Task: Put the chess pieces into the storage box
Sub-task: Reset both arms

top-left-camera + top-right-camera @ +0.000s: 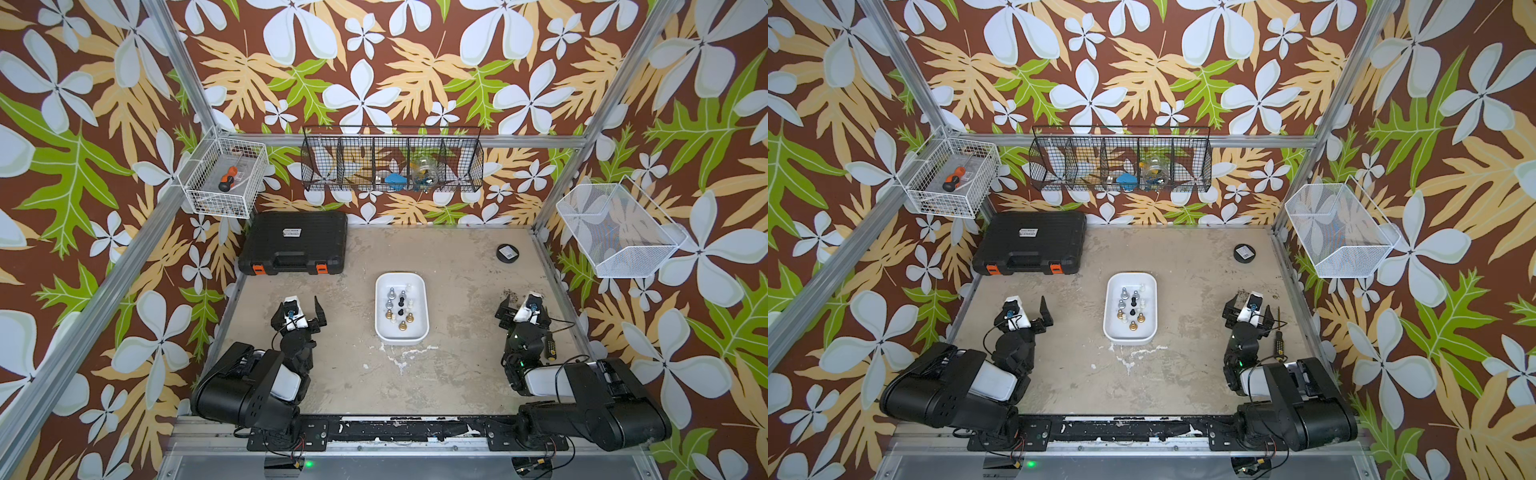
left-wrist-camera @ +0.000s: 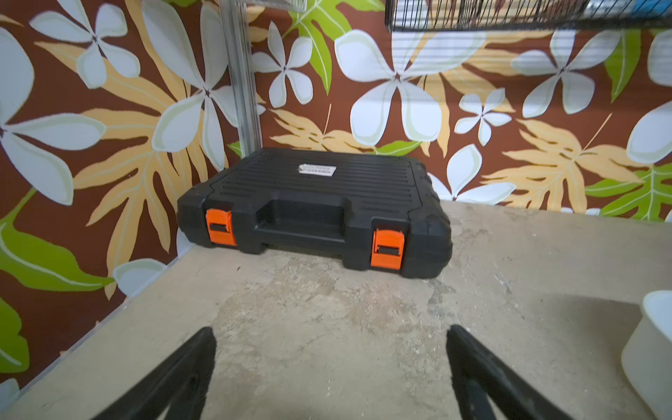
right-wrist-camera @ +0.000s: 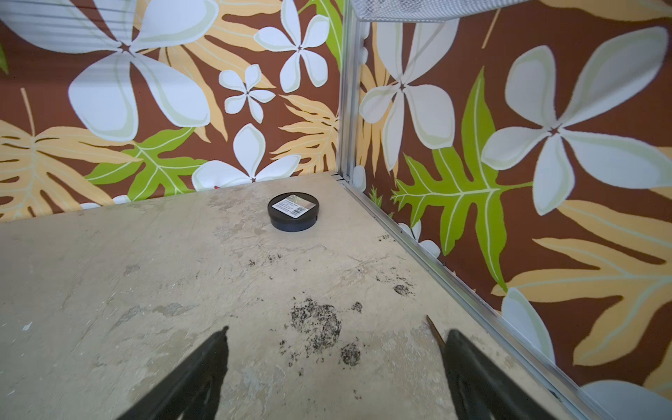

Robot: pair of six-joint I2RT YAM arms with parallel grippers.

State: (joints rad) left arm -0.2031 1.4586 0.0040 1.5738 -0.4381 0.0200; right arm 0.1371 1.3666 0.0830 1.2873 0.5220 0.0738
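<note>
Both grippers hovered low over the table with nothing between their fingers. The left gripper (image 2: 331, 332) had its two black fingers spread wide apart, and the right gripper (image 3: 337, 332) likewise stood with its fingers well apart. They sat at opposite sides of the worn beige tabletop (image 1: 457, 374), each well apart from the tub at the middle.

At the far left corner lay the large black plastic case with orange latches (image 1: 295, 243), closed and flat against the walls. On the rear wall above it hung the long black wire basket with compartments (image 1: 324, 174), holding small items too blurred to name. A white wire basket (image 1: 216, 203) hung at the left corner with an orange-and-black screwdriver (image 1: 227, 178) inside, and a white mesh basket (image 1: 615, 232) hung on the right wall.

At the centre of the table, between the two arms, sat the white rounded-corner plastic storage tub (image 1: 401, 338). A yellow-handled screwdriver (image 1: 1278, 347) lay beside the right arm, its thin tip just beside one right finger in the right wrist view. A small round black puck with a white label (image 1: 507, 252) rested near the far right corner.

The small chess pieces (image 1: 401, 300), silver, black, cream and gold, were gathered inside the tub.
</note>
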